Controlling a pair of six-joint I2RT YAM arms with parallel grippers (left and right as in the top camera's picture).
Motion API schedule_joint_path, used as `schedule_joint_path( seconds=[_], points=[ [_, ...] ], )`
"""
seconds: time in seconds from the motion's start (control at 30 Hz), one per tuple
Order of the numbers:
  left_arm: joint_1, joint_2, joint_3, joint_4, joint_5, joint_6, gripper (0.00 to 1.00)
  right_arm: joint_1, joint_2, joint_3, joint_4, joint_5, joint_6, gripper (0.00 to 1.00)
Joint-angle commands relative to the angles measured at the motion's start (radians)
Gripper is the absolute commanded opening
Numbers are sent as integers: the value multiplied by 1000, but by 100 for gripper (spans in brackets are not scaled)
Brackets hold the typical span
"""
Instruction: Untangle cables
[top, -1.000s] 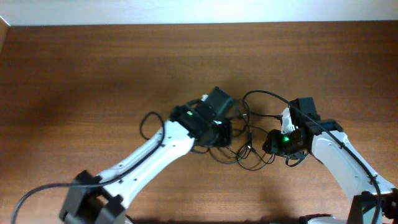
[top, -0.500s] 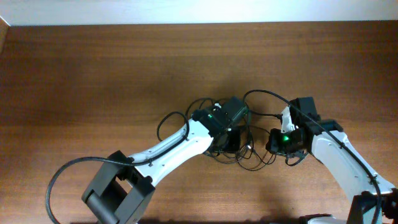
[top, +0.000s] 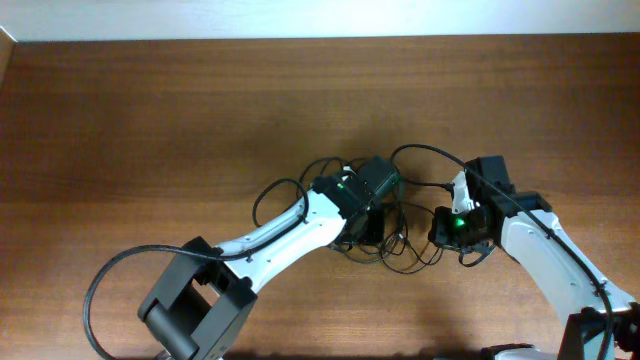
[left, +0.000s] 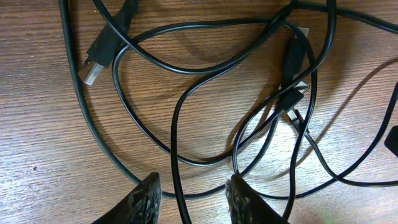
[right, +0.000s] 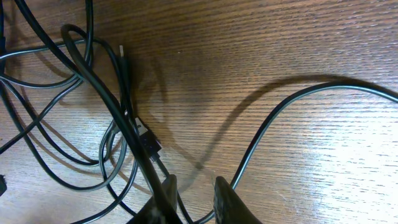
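Left claw (left: 194, 200) stands open low over the bench (top: 150, 120), its two fingers straddling a single strand without pinching it. Judged purpose: to take that one strand and draw it clear of the loops. Outward toward twelve o'clock the cables (top: 398, 240) cross in slack, flat loops, with a USB plug (left: 99, 53) at ten o'clock. Right claw (right: 194, 200), at three o'clock of the bunch, has strands running in at its fingers; whether it grips one cannot be told. It is probably stationed there to anchor that side. The bunch lies at four o'clock of bench centre.
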Motion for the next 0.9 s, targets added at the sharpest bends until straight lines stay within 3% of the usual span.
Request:
schedule_joint_path(
  seconds=[0.0, 0.13, 0.2, 0.27, 0.3, 0.37, 0.57, 0.67, 0.87],
  points=[
    [-3, 10, -10, -2, -6, 1, 36, -4, 4, -7, 3, 9, 0, 20],
    [-3, 10, -10, -2, 97, 1, 41, -4, 4, -7, 3, 9, 0, 20],
    [-3, 10, -10, -2, 135, 1, 36, -4, 5, -7, 3, 9, 0, 20],
    [-3, 10, -10, -2, 138, 2, 22, -4, 5, -7, 3, 9, 0, 20],
    [-3, 10, -10, -2, 137, 3, 0, -4, 5, -7, 2, 9, 0, 11],
    [-3, 10, -10, -1, 138, 52, 0, -4, 5, -7, 3, 9, -1, 4],
    [18, -33, 31, -53, 135, 323, 0, -4, 5, -7, 3, 9, -18, 4],
    [43, -137, 69, -105, 50, 329, 0, -4, 5, -7, 3, 10, -27, 4],
    [130, -526, 80, -102, -160, 328, 0, -4, 5, -7, 3, 10, -27, 4]
  ],
)
